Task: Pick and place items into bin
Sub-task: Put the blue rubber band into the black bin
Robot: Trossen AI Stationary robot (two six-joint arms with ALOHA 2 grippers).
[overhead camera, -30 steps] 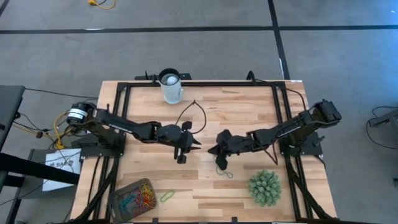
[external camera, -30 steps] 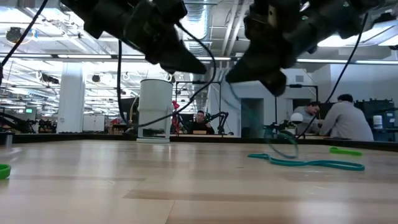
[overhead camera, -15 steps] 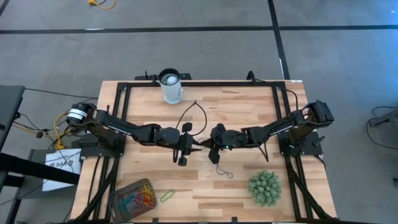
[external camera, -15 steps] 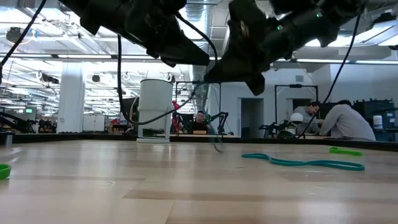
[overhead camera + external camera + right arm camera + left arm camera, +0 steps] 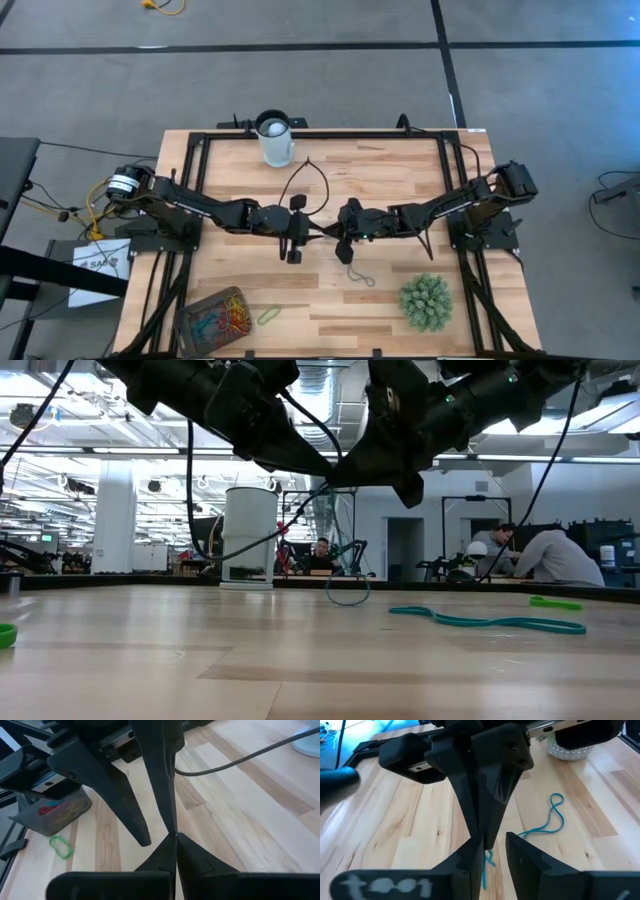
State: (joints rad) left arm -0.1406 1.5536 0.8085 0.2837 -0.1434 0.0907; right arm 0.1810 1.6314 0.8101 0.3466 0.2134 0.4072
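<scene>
We see both grippers meeting tip to tip at the centre of the frame. The right gripper (image 5: 331, 233) pinches a teal band (image 5: 347, 592), its fingers pressed together. The left gripper (image 5: 318, 234) is partly spread. The bin (image 5: 214, 318) sits lower left.

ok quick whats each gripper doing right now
left gripper: open, fingers either side of the blue band
right gripper: shut on the blue band
</scene>
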